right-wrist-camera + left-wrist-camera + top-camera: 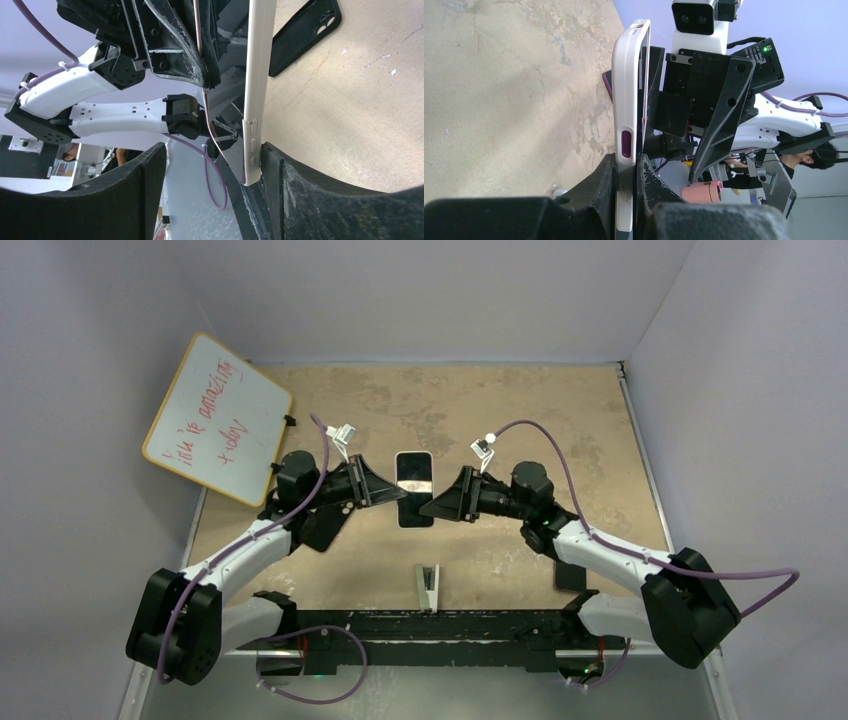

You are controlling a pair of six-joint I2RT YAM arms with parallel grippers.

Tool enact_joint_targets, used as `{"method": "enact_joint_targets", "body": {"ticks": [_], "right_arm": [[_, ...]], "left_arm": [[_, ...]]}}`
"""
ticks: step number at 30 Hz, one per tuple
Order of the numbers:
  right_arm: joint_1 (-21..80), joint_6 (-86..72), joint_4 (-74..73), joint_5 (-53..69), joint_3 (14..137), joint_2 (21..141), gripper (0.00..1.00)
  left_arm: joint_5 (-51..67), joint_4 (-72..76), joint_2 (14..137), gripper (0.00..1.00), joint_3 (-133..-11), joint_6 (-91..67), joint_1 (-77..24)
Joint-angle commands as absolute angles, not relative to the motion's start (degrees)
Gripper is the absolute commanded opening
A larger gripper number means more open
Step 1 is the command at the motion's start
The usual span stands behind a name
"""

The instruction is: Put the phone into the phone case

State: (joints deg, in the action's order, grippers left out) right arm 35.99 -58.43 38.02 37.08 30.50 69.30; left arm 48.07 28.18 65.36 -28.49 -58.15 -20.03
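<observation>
Left gripper (625, 172) clamps the white-edged, dark-screened phone (415, 488) over the tan table (560, 420); right gripper (214, 150) gapes open (black phone case (305, 35) lies flat).

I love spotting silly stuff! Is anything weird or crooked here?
The jaws of the left gripper pinch the phone, but the black case lies apart on the table, by the left arm. The whiteboard leans crooked against the wall.
</observation>
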Motion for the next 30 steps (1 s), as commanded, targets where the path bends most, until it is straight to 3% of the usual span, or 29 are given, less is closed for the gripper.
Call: {"method": "enact_joint_targets", "body": {"ticks": [1, 9, 11, 15, 16, 20, 24, 27, 30], "right_arm": [[36.3, -58.5, 39.1, 38.3, 30.2, 69.8, 0.67], [36.2, -60.8, 37.5, 36.0, 30.3, 71.1, 0.51], [36.3, -61.6, 36.8, 35.9, 30.4, 71.7, 0.4], [36.2, -64.0, 35.5, 35.5, 30.7, 72.9, 0.02], [36.1, -64.5, 35.7, 35.1, 30.8, 73.0, 0.0], [36.2, -65.4, 36.5, 33.8, 31.2, 74.1, 0.0], [36.2, -65.3, 37.1, 34.3, 31.4, 75.5, 0.01], [36.2, -64.8, 39.0, 34.1, 31.0, 75.5, 0.35], [36.2, -64.9, 42.2, 36.3, 30.1, 75.7, 0.54]], "left_arm": [[46.2, 34.7, 65.1, 0.0, -30.1, -59.1, -20.0], [42.9, 34.6, 65.7, 0.0, -28.5, -58.1, -20.0], [42.0, 33.4, 65.9, 0.0, -28.5, -57.0, -20.0], [38.0, 24.4, 65.5, 0.0, -30.8, -50.9, -20.0], [36.3, 21.0, 65.2, 0.0, -31.7, -48.5, -20.0], [32.5, 12.2, 64.5, 0.0, -33.9, -43.4, -20.0], [34.9, 13.7, 63.8, 0.0, -33.3, -45.8, -20.0], [37.3, 20.6, 63.3, 0.0, -30.8, -51.9, -20.0], [38.7, 28.6, 63.3, 0.0, -28.6, -58.5, -20.0]]}}
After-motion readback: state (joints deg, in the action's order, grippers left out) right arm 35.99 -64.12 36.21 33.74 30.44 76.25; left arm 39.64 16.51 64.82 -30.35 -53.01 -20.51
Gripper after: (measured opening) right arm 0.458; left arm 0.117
